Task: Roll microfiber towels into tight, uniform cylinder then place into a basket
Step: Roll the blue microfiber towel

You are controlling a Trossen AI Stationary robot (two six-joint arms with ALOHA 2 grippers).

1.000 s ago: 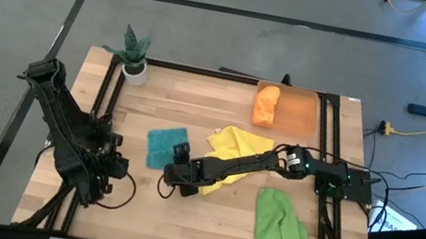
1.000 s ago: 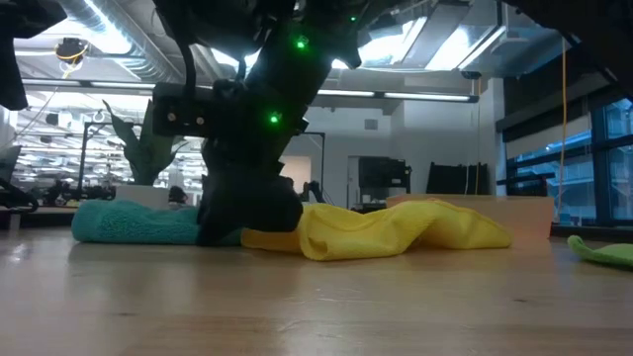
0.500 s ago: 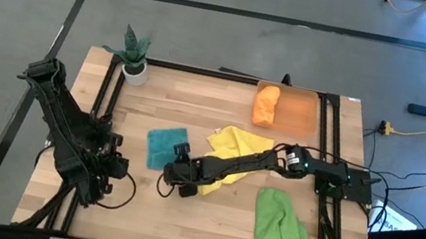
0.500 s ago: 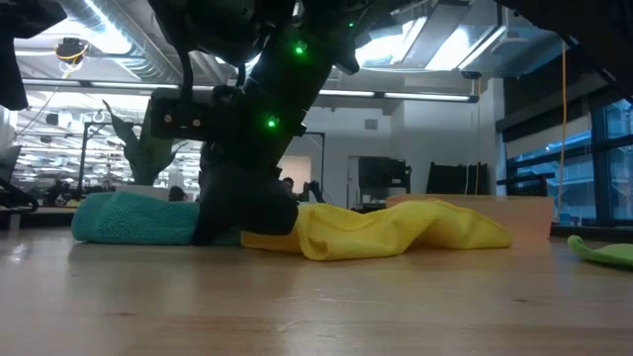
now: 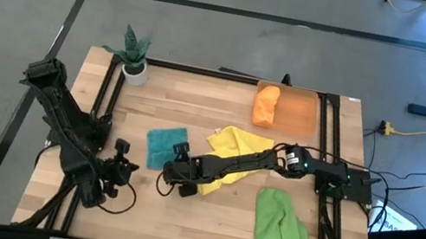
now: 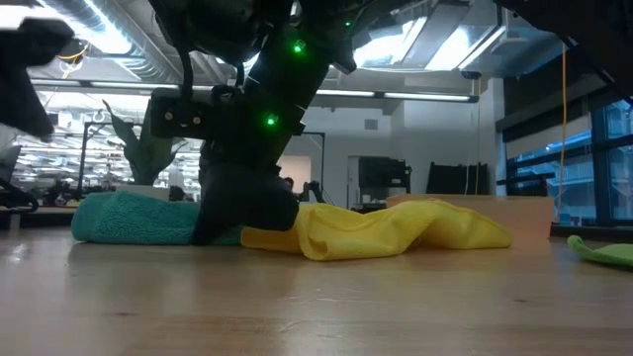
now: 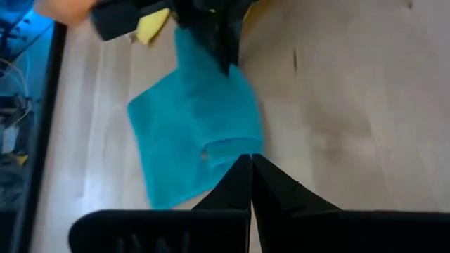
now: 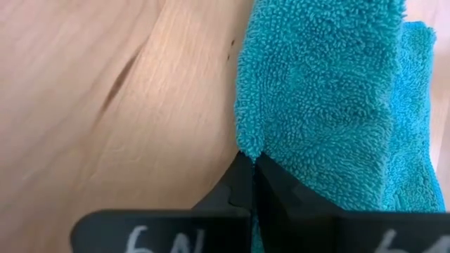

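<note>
Teal towel (image 8: 316,91) corner pinched in right pincer (image 8: 252,163); four towels, one basket (image 5: 298,111).

Overhead, table-level, two close wrist views

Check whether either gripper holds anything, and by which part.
The right gripper pinches the teal towel at a corner of its edge. The left gripper is shut on nothing.
</note>
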